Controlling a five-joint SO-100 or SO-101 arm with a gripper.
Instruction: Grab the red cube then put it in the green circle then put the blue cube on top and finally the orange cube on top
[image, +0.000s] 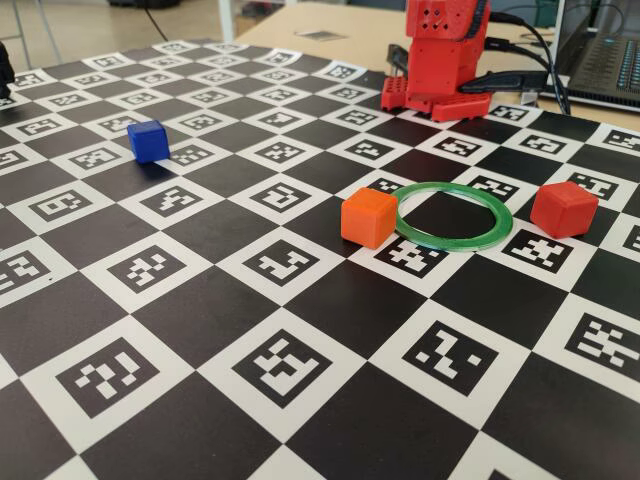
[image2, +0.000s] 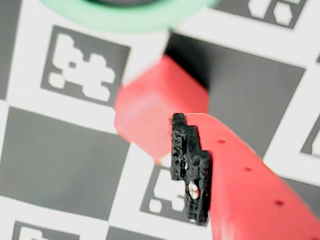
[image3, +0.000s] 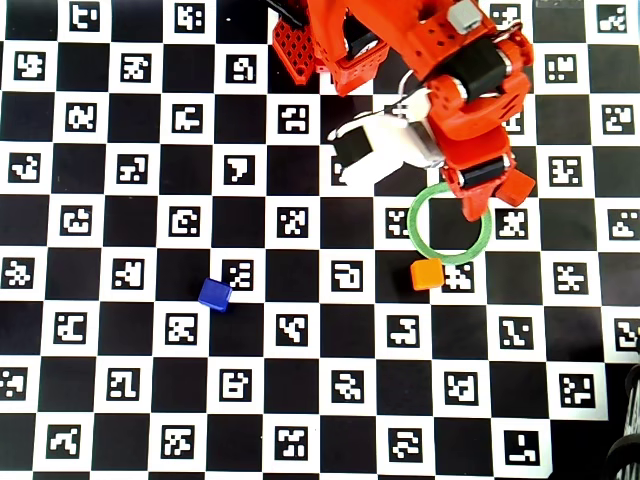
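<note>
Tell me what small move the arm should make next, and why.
Probably lower the gripper around the red cube and close. The cube sits outside the green circle, untouched, and the wrist view shows it just beyond the fingertip; whether the jaws are open is unclear.

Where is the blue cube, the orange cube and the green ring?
blue cube (image: 148, 140), fixed view, its front face.
orange cube (image: 368, 218), fixed view, its front face.
green ring (image: 455, 243), fixed view, its near rim.

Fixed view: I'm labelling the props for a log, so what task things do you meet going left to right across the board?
blue cube → orange cube → green circle → red cube
</note>
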